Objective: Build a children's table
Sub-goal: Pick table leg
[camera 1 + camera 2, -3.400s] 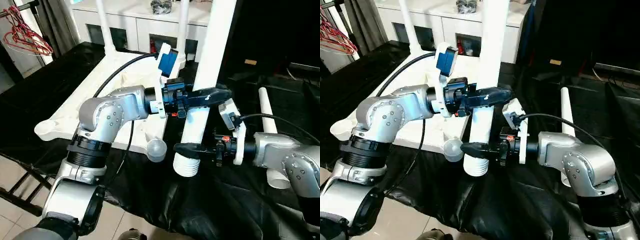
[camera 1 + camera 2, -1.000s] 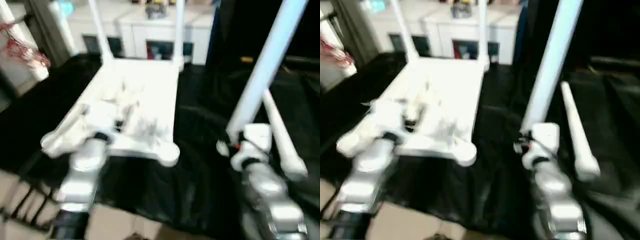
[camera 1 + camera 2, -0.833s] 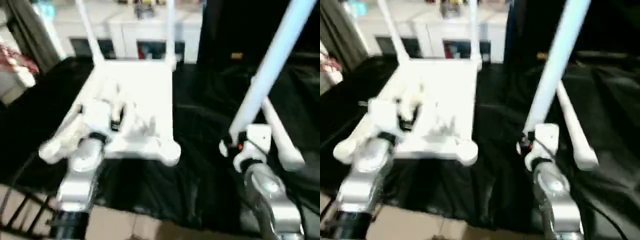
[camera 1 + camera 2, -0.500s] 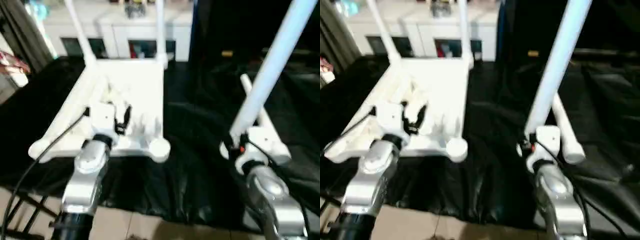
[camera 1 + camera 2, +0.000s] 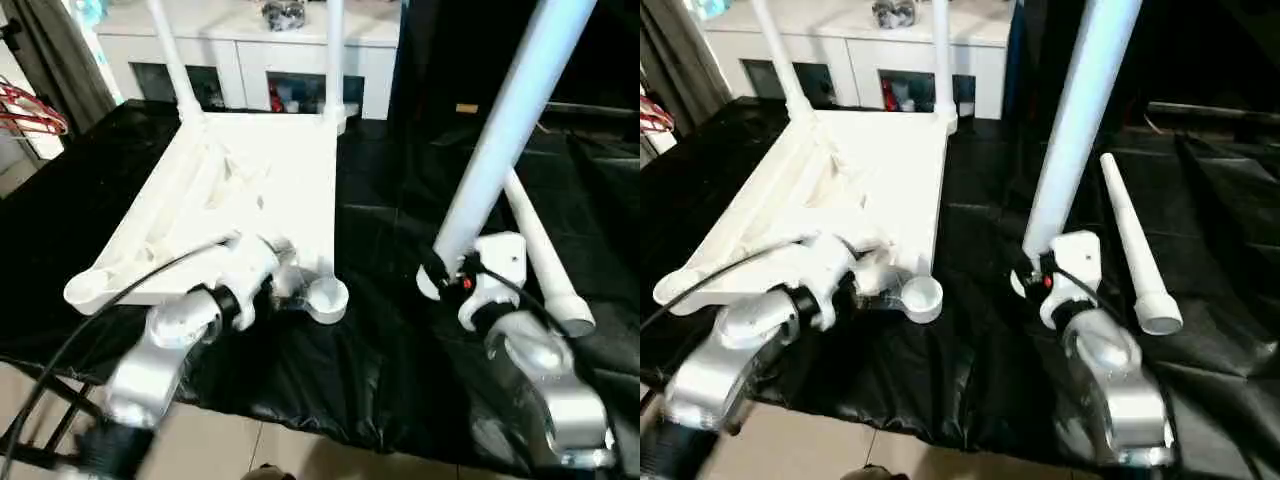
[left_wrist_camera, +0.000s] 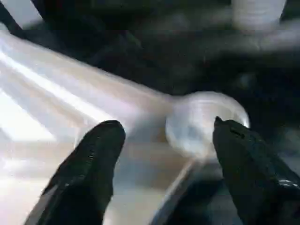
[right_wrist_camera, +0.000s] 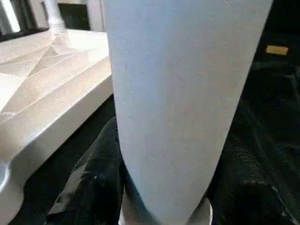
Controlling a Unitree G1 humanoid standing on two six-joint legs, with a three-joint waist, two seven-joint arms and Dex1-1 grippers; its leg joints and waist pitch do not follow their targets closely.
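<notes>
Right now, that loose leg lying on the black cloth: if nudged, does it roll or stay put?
The leg is a round tube, so a side push likely rolls it. Its flared end probably makes it curve rather than roll straight. The creased cloth may slow it. It looks stiff, likely light.

Two black fingers (image 6: 89, 173) stand wide apart — nothing between them. Beyond lies the white tabletop (image 6: 61, 93), its round corner socket (image 6: 201, 123) near one fingertip, on black cloth (image 6: 154, 51).
</notes>
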